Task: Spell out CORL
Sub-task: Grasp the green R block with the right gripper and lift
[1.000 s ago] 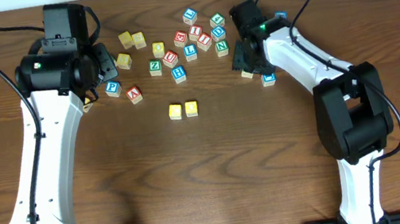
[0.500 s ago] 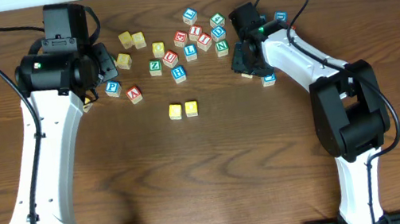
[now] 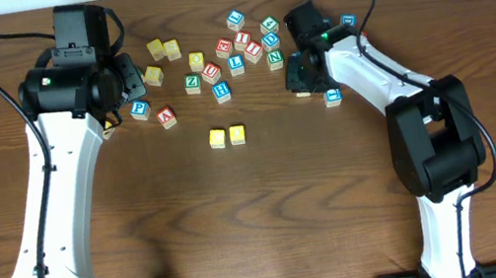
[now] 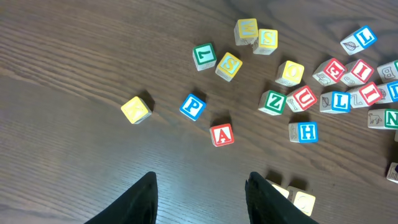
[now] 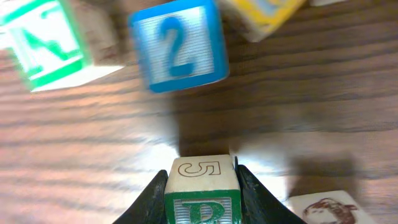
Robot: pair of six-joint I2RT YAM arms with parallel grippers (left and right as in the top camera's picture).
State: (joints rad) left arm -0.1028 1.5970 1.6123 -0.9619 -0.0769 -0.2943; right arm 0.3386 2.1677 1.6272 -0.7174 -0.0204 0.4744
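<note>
I see a brown wooden table [image 3: 241,220]. Near its middle, a yellow cube [image 3: 218,139] sits just beside a second yellow cube [image 3: 237,135]. Farther back lies a loose bunch of letter cubes [image 3: 236,62]. A red A cube [image 3: 166,117] and a blue P cube [image 3: 140,109] sit to its left.

First yellow cube [image 3: 218,138] and second yellow cube [image 3: 237,134] lie flat, side by side, apart from the pile; letters unreadable. L cube [image 3: 236,62], blue frame, face up in the pile. R cube [image 5: 202,200], green frame, upright, pinched in right gripper [image 5: 202,180].
</note>
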